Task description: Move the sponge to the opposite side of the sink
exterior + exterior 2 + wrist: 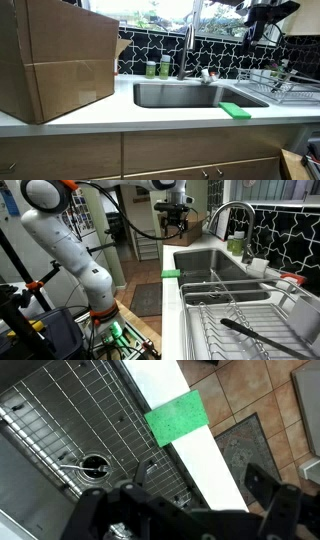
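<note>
So the green sponge (236, 110) is lying flat on the white counter (150, 118) at the near edge of the sink (170, 96), toward its right end. The gripper (176, 228) hangs well above it, fingers apart and, I think, empty.

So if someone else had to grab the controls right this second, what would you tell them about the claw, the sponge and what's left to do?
Gripper: open and empty, held high above the counter and touching nothing.
Sponge: lying flat on the white counter strip along the front edge of the sink, toward the dish rack end. The wrist view shows it just ahead of the fingers.
Done: nothing yet that shows; the sponge is not gripped.
Left: lower onto the sponge, close on it, carry it to the opposite side of the sink, then release.
</note>
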`<state>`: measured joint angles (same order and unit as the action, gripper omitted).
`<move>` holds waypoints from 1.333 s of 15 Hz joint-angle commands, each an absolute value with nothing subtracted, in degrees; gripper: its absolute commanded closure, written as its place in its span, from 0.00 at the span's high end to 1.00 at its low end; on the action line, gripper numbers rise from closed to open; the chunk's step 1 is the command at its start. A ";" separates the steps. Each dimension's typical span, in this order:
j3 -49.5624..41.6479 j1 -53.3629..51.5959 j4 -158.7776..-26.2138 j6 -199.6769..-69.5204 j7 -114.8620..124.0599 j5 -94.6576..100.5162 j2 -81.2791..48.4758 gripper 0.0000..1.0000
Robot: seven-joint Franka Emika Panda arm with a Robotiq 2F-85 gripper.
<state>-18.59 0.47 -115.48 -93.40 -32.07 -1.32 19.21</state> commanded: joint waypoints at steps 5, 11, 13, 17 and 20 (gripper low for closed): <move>-17.09 2.31 -115.32 -93.25 -32.56 -1.85 18.93 1.00; -16.90 3.61 -114.70 -96.11 -30.93 -1.23 18.46 1.00; -17.07 4.93 -114.27 -97.21 -28.79 -0.55 18.35 1.00; -17.23 8.51 -113.32 -100.97 -20.93 0.39 17.60 1.00; -17.44 10.41 -112.58 -107.38 -15.67 -0.64 16.87 1.00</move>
